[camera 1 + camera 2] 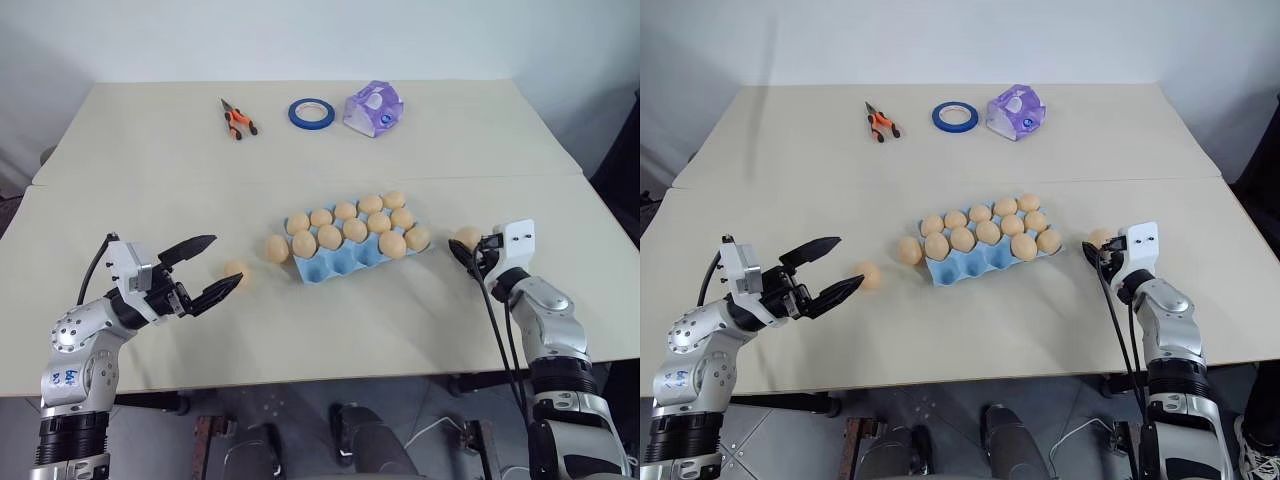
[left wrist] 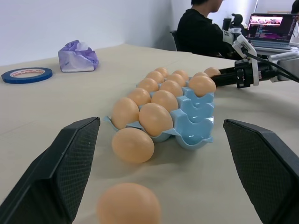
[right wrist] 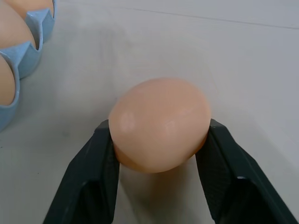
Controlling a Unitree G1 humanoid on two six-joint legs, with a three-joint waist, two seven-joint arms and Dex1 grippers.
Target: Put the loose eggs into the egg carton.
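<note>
My right gripper (image 3: 159,158) has its jaws squeezed on one egg (image 3: 160,123). The egg sits on the table (image 1: 300,340), just past the right end of the egg carton (image 1: 345,258). One black finger (image 3: 88,172) presses each side of it, and its long way runs across from finger to finger.

The blue carton lies to the left of this egg, close by. I think its front row has empty cups, so I would lift the egg and carry it left to one of them.

My left gripper (image 1: 205,270) has its jaws wide apart and holds nothing. A second loose egg (image 1: 236,272) lies right at its tips. A third egg (image 1: 277,248) touches the carton's left end, so my left arm is nearer to both.
</note>
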